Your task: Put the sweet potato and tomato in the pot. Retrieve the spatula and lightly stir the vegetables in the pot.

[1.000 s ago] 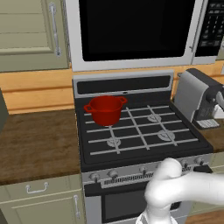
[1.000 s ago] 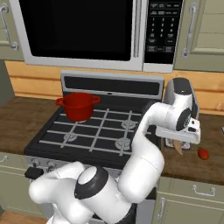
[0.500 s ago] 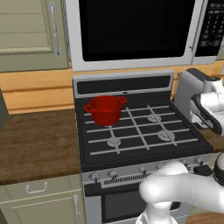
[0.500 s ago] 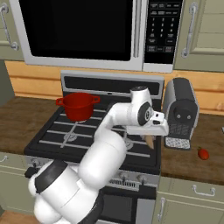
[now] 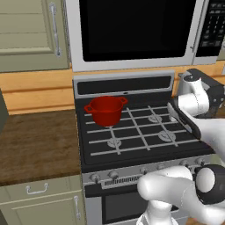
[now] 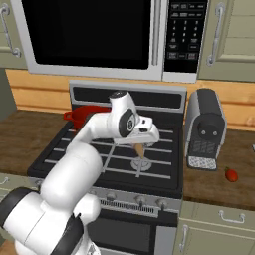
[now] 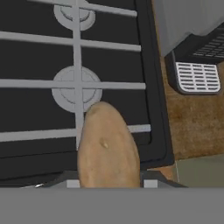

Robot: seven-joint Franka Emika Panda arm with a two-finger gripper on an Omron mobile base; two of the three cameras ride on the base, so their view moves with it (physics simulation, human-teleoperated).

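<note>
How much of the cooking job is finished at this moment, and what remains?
Nothing is in the pot yet, as far as its rim shows. In hand: the end effector holds the sweet potato above the stove grates, right of the pot. Left: drop it in, fetch the tomato from the counter beside the coffee machine, then stir with a spatula.

The arm (image 6: pixel 84 164) is glossy white, built of fat rounded segments like stacked tubes. Dark grey-black round caps mark its joints, one ringed disc on the wrist (image 6: pixel 125 123), and bigger black discs sit low by the base.
</note>
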